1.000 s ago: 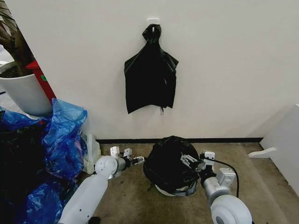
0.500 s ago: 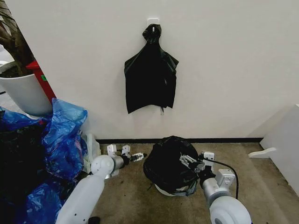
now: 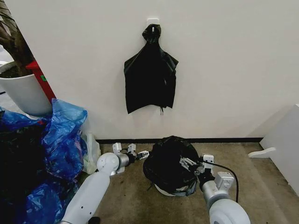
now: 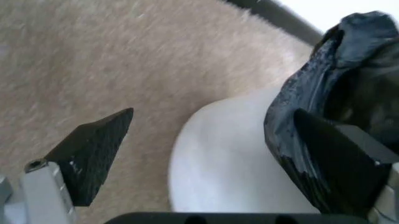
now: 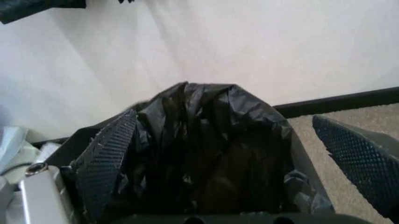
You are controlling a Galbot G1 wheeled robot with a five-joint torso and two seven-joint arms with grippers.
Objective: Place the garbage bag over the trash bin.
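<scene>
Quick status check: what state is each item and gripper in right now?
garbage bag: draped over the trash bin, bunched on top, not pulled fully down.
trash bin: upright on the floor, white base exposed.
left gripper: open, at the bag's edge.
right gripper: open, against the bag.
black bag bundle: hanging on the wall.

The garbage bag [image 3: 169, 161] hides most of the trash bin [image 3: 164, 190]; its rim is unseen

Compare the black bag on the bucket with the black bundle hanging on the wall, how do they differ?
The garbage bag sits on the floor, draped over the trash bin and bulging round; the hanging bundle dangles flat from a wall hook. The garbage bag has both open grippers beside it, left and right; the bundle hangs untouched. Both are glossy, wrinkled black plastic.
</scene>
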